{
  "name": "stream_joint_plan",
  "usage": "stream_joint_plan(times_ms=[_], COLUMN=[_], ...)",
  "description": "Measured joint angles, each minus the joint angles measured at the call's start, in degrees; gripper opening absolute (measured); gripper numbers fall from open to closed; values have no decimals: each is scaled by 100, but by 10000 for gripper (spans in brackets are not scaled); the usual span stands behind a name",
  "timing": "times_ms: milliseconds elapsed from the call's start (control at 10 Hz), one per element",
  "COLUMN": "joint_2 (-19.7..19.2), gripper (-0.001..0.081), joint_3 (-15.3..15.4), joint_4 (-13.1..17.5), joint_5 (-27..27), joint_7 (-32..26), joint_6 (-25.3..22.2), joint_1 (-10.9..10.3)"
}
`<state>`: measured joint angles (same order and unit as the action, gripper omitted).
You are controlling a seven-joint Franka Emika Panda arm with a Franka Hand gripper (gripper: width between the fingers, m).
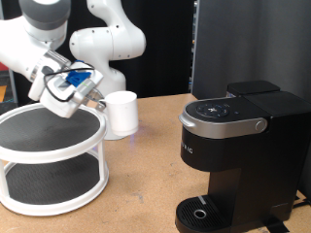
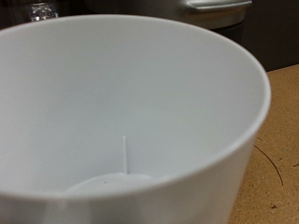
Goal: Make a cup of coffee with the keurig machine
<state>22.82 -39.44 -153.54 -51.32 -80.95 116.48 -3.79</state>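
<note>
Wrist view filled by the cup, interior empty, rim very close to the lens; gripper fingers not visible there. Risk, as a judgement: with the rim this near, the cup could tip in a poor hold. Exterior view: gripper angled down toward that view's right, holding the cup upright beside a white two-tier stand. The cup is gripped between the fingers. The keurig machine sits well apart at the view's right, lid down, drip tray bare.
</note>
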Motion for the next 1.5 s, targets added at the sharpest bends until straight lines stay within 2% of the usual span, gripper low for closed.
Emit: stream_joint_plan(times_ms=[300,600,1000,1500], joint_2=[-19,-31,-114,-785], gripper=[72,72,72,72], joint_3=[359,624,626,700], joint_4=[-125,-177,-242,-322], joint_5=[-579,-849,-864,-1639], joint_7=[3,26,-18,-722], joint_6=[479,820,837,1393], joint_1=[-237,-331,-342,-653])
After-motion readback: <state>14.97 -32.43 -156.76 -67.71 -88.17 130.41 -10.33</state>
